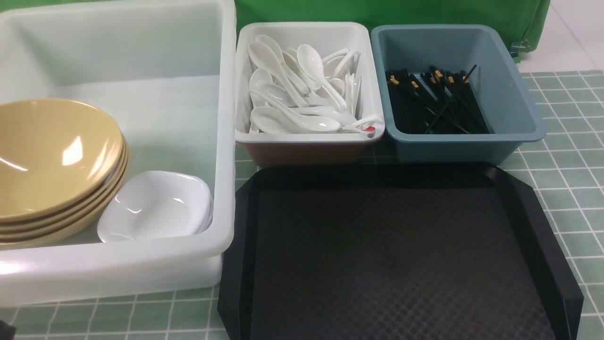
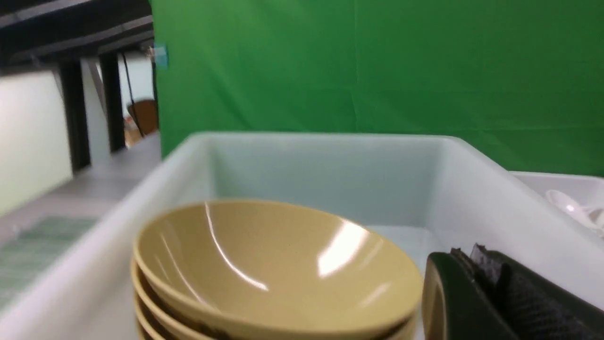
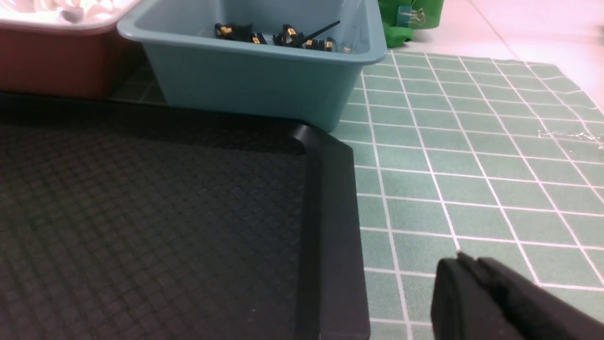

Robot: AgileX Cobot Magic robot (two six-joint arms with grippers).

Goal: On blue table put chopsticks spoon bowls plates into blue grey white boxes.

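Note:
Stacked mustard-yellow bowls [image 1: 52, 156] and small white plates [image 1: 155, 205] lie in the big translucent white box [image 1: 226, 141]. The smaller white box [image 1: 306, 138] is full of spoons [image 1: 292, 89]. Black chopsticks [image 1: 434, 101] lie in the blue-grey box [image 1: 514, 94]. Only a bit of my left gripper shows in the front view. My left gripper [image 2: 465, 255] is shut and empty, just in front of the big box [image 2: 330, 139]. The right gripper [image 3: 465, 259] is shut and empty above the blue table [image 3: 472, 165], beside the tray's edge and short of the blue-grey box [image 3: 245, 80].
A black textured tray [image 1: 391, 255] lies in front of the two small boxes, with nothing on it. One white spoon with a red mark [image 1: 365, 127] rests at the white box's near corner. A green backdrop [image 1: 377, 12] hangs behind the boxes.

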